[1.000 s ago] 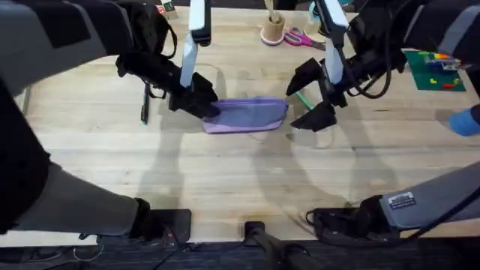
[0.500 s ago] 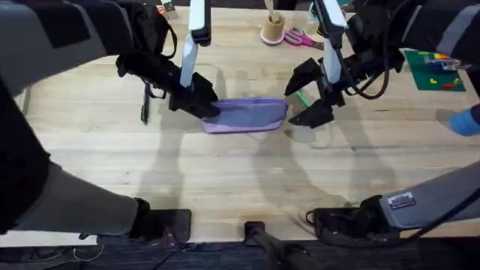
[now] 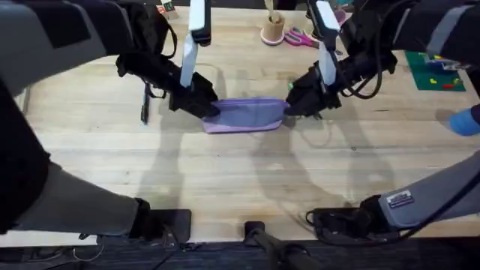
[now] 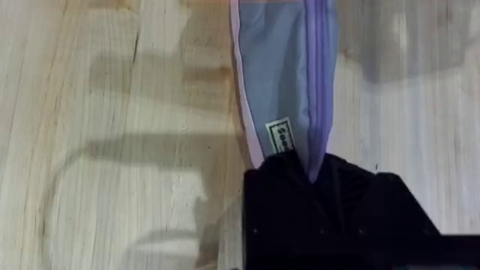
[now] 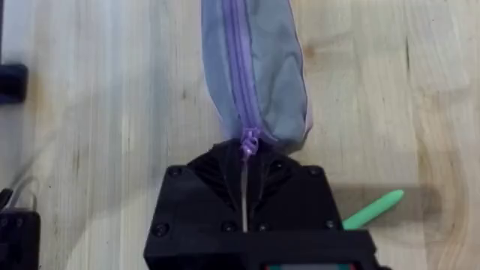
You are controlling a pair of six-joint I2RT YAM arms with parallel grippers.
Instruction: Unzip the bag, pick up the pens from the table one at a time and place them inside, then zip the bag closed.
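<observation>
The lilac bag (image 3: 247, 115) lies lengthwise on the table (image 3: 247, 176), its zipper (image 5: 238, 67) closed along the top. My left gripper (image 3: 212, 109) is shut on the bag's left end (image 4: 281, 67), the fabric pinched between its black fingers (image 4: 277, 187). At the right end, my right gripper (image 3: 289, 105) is shut on the zipper pull (image 5: 247, 140). The light green pen (image 5: 373, 208) lies on the wood beside and partly under the right gripper. The black pen (image 3: 145, 105) rests on the table to the left of the left arm.
Scissors with pink handles (image 3: 300, 37) and a wooden cup (image 3: 274, 30) stand at the back. A green mat (image 3: 435, 71) with small coloured pieces lies at the far right. Bare wood spreads in front of the bag.
My right gripper moved left from beside the bag onto its right end and went from open to shut at the zipper pull. The left gripper and the bag stayed put.
</observation>
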